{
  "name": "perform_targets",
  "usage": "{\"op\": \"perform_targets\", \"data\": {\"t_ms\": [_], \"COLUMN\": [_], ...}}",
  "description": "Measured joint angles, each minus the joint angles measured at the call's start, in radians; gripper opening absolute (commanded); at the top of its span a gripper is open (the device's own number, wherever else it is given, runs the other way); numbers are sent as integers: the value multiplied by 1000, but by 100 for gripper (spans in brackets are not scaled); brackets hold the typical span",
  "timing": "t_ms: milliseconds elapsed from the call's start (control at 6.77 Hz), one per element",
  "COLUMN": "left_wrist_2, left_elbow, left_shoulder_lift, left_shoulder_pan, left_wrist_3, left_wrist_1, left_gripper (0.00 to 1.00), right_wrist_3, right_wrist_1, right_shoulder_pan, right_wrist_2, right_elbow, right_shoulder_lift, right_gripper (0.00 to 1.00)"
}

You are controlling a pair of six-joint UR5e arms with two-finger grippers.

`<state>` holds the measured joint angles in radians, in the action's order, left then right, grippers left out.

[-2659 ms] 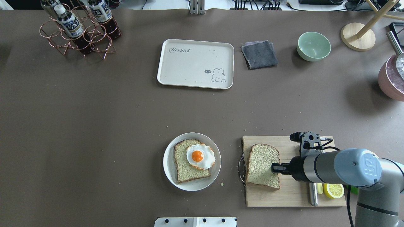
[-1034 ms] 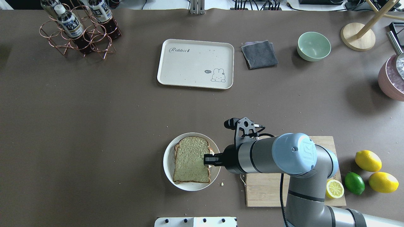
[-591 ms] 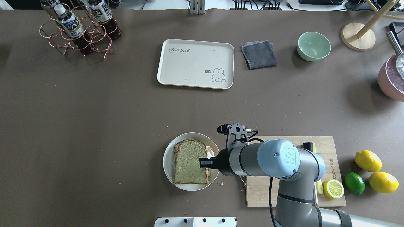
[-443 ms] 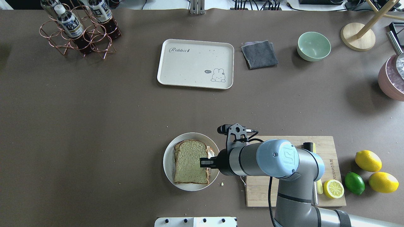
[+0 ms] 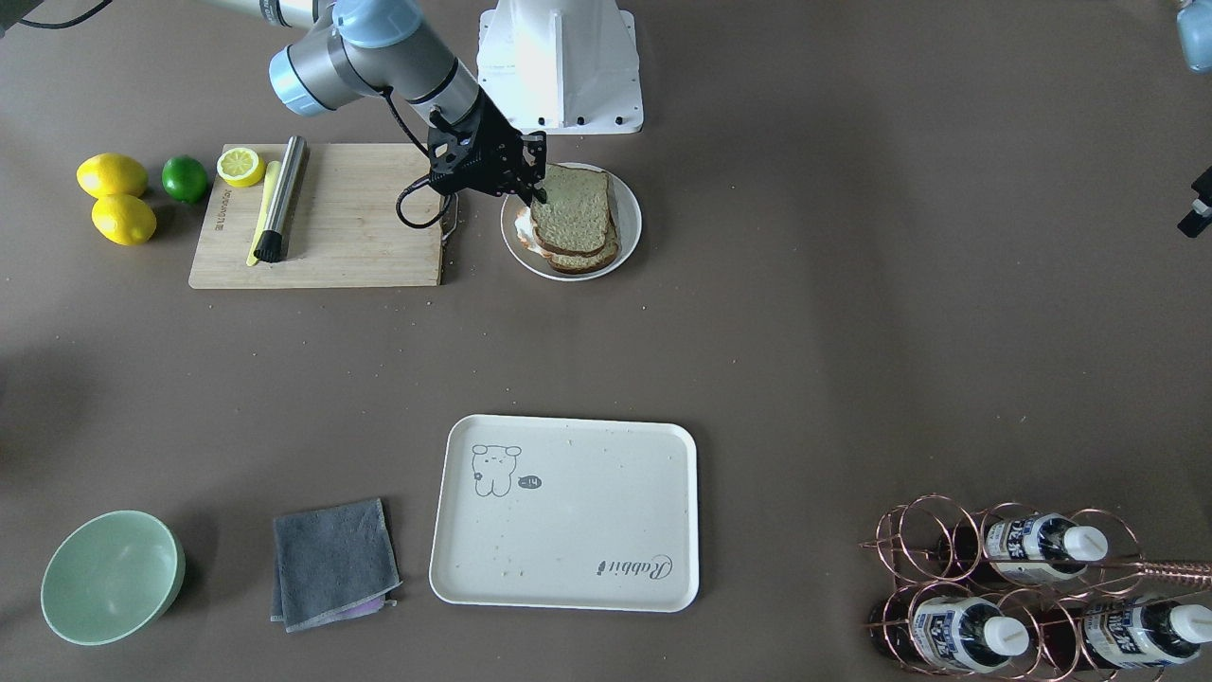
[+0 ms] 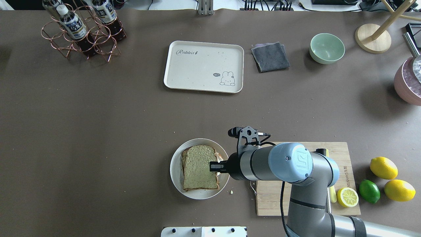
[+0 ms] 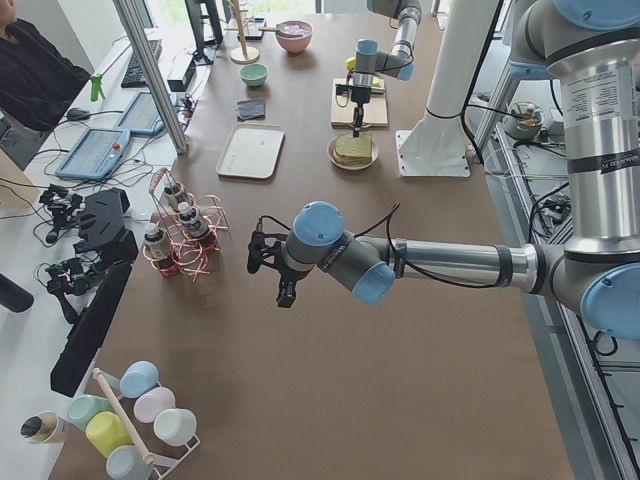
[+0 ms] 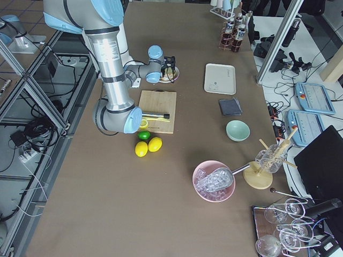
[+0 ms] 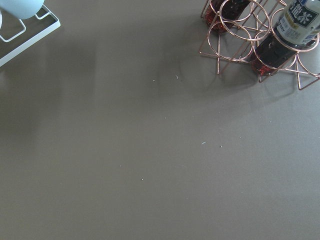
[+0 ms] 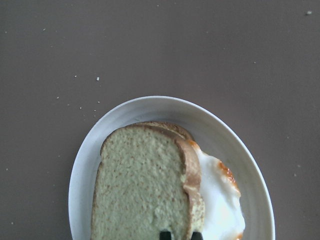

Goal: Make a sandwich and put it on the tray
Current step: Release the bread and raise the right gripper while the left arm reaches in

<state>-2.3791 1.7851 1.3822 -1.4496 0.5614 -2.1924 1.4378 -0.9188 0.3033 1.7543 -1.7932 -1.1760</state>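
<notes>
sandwich (image 6: 200, 167): brown crust, speckled tan-green crumb, white egg with orange rim. plate (image 6: 175, 171) white. far tray (image 6: 204, 70) cream, grey rabbit outline and lettering. table (image 6: 98, 131) dull brown.

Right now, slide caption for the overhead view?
Right gripper at the sandwich on its plate; tray sits far across the table.

We see even, diffuse overhead light w/ soft shadows by the bowl (image 6: 327, 48) and bottle rack (image 6: 102, 41). Wrist views look slightly soft (esp. around the sandwich (image 10: 142, 185)); side views bend at edges.
</notes>
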Motion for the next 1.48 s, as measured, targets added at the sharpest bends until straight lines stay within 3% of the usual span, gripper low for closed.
{"op": "perform_targets", "data": {"t_ms": [443,886,1182,1477], "left_wrist_2": [-5,14,132,360], "left_elbow": [2,11,73,155], "left_shoulder_lift": [3,26,40,47], "left_shoulder_pan": [12,206,400,645], "left_wrist_3": [20,382,633,819], "left_wrist_1": [-10,-220,-305,-315], "left_gripper": [99,99,99,99], "right_wrist_3": [9,10,5,-2], "right_wrist_1": [-3,-18,-59,-70], "right_shoulder_pan": [40,164,298,368], "right_wrist_2": [11,141,265,313], "right_elbow": [-18,-63,-90,-95], "right_shoulder_lift": [-5,-36,-74,-108], "right_gripper": [100,100,100,100]}}
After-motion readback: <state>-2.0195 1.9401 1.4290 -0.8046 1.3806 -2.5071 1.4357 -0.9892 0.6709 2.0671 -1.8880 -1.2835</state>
